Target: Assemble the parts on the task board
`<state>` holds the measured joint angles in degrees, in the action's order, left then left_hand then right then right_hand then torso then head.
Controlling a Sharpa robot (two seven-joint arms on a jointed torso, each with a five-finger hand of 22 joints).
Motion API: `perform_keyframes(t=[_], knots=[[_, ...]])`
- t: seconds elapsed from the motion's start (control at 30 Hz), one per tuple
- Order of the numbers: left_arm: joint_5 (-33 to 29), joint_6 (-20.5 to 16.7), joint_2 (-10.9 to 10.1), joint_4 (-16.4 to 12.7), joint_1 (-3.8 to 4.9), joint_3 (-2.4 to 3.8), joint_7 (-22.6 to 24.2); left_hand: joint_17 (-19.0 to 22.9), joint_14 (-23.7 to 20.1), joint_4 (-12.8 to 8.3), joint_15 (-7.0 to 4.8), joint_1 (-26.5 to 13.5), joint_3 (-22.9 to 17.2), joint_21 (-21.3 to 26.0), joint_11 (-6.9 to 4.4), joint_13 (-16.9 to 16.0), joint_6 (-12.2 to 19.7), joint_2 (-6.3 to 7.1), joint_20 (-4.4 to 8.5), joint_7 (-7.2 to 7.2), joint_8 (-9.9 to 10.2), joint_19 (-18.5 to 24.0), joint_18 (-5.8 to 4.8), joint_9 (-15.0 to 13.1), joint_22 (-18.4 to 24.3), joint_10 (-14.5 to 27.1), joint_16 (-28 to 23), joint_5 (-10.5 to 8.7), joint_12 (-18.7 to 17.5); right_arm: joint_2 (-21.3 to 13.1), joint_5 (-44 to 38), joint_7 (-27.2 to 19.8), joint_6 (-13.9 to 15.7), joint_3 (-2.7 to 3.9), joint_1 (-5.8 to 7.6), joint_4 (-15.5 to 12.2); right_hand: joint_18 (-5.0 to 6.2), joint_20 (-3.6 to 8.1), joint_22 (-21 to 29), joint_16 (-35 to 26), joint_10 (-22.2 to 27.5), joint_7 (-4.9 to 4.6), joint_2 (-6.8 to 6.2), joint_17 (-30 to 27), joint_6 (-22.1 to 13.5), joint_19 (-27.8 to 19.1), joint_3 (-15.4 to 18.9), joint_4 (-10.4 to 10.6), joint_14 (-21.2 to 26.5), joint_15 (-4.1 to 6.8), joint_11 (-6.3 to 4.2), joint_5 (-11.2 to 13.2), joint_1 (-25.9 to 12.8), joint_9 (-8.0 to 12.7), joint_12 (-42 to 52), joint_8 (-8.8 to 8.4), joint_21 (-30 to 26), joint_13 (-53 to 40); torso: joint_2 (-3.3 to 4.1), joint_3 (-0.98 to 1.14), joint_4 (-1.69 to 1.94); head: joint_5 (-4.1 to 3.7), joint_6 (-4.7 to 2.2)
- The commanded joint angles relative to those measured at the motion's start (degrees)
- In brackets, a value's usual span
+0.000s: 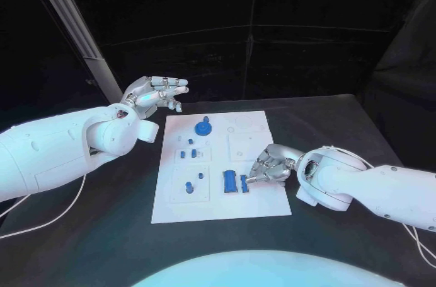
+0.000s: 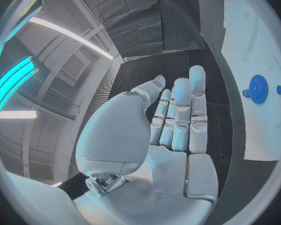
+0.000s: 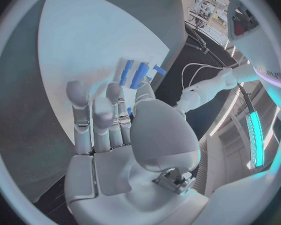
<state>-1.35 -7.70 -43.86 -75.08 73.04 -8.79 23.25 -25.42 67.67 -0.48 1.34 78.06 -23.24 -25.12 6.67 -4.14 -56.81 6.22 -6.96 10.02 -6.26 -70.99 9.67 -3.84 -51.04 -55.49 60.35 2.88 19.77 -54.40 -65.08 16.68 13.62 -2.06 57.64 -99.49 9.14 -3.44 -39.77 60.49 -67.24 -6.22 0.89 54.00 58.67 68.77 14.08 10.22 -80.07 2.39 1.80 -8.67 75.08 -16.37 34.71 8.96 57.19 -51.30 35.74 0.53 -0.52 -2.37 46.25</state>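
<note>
- Head view: the right hand (image 1: 265, 168) sits nearest, raised over the board (image 1: 254, 208), fingertips above 2 blue bars (image 1: 232, 181); whether it grips anything I cannot tell. A gear (image 1: 201, 128) and about 4 small blue pieces (image 1: 188, 154) sit farther up. Likely step: moving away after letting go of a bar.
- Left wrist view: the left hand (image 2: 168, 140) is released, fingers straight, beside the board.
- Right wrist view: the bars lie past the fingertips (image 3: 113, 92).

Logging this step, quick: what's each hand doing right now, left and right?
Left hand: open, holding nothing, raised beyond the task board.
Right hand: fingertips raised above the blue parts; any grip cannot be told.
</note>
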Motion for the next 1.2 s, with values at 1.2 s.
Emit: perform_keyframes(t=[1.2], knots=[[-1.6,-9.8,5.9,5.9,-5.99,1.54,3.4,25.4,-43.5,0.5,-1.34,-44.3,17.6,25.1,-2.17,4.1,32.4,-6.22,0.21,-10.02,6.3,50.9,-4.40,3.8,41.5,30.1,-55.3,-2.88,-19.8,13.2,53.8,-42.3,12.5,1.90,3.01,25.4,-3.57,-1.89,39.8,-60.5,40.6,1.38,-0.89,-54.0,-35.3,-41.3,-9.1,-10.2,50.6,-2.39,-1.80,8.7,-40.1,16.4,-34.7,-8.96,-52.4,51.3,-4.64,-0.50,0.35,1.69,-10.86]])
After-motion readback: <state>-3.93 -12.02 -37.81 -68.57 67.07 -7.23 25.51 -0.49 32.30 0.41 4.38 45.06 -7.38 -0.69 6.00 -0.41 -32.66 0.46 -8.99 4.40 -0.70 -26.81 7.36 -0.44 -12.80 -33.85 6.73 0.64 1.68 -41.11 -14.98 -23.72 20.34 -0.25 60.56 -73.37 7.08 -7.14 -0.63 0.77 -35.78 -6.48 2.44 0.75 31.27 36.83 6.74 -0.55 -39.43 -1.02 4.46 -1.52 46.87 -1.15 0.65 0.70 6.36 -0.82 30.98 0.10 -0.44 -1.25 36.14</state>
